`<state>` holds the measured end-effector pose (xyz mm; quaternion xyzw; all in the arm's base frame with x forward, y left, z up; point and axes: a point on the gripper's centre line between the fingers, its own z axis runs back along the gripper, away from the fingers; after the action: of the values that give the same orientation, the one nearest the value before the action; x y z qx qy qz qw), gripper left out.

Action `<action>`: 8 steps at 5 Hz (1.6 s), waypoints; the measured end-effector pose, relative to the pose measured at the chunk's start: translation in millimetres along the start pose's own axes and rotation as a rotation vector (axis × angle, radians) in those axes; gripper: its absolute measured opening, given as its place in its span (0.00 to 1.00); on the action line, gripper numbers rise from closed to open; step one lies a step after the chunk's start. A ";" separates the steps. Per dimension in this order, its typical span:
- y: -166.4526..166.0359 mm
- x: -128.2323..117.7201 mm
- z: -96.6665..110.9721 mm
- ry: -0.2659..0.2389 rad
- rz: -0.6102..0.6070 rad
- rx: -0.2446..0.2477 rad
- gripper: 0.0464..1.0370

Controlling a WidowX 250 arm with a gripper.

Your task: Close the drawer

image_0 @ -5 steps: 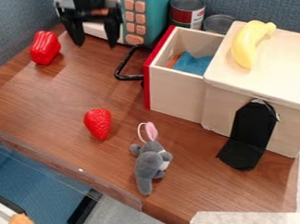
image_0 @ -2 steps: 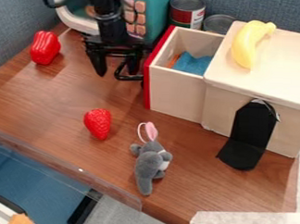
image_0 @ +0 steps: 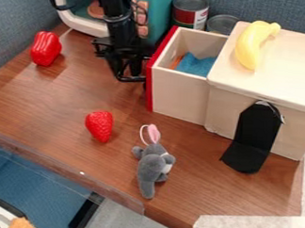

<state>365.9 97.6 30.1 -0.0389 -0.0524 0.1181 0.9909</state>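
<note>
My black gripper (image_0: 128,73) hangs at the upper middle, over the drawer's black handle (image_0: 129,79), just left of the red drawer front. Whether it touches the handle I cannot tell. The wooden drawer (image_0: 179,95) stands pulled out to the left from its box (image_0: 282,73). Inside the drawer lie a blue cloth (image_0: 195,65) and something orange.
A yellow banana (image_0: 250,44) lies on the box, and a black bracket (image_0: 254,133) stands at its front. Cans (image_0: 190,12) and a teal toy microwave (image_0: 159,15) are behind. A red pepper (image_0: 46,48), strawberry (image_0: 99,126) and grey plush (image_0: 154,168) are on the table.
From the upper left, the gripper has come right and down to the drawer handle, and its fingers now stand closer together. The drawer has not moved.
</note>
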 end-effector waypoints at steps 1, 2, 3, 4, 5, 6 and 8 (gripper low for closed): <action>-14.6 0.2 -1.0 0.000 -0.046 -0.005 0.14; -26.8 -1.8 -3.1 0.004 -0.066 -0.023 0.09; -44.5 -3.9 -3.8 0.015 -0.085 -0.051 0.09; -75.9 -8.4 -7.0 0.025 -0.137 -0.062 0.09; -101.6 -15.2 -8.5 0.041 -0.180 -0.063 0.09; -110.2 -16.7 -7.8 0.042 -0.184 -0.055 0.12; -89.8 -13.5 -3.8 0.041 -0.046 -0.044 0.65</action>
<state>374.0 7.1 33.1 -0.0618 -0.0355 0.0931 0.9931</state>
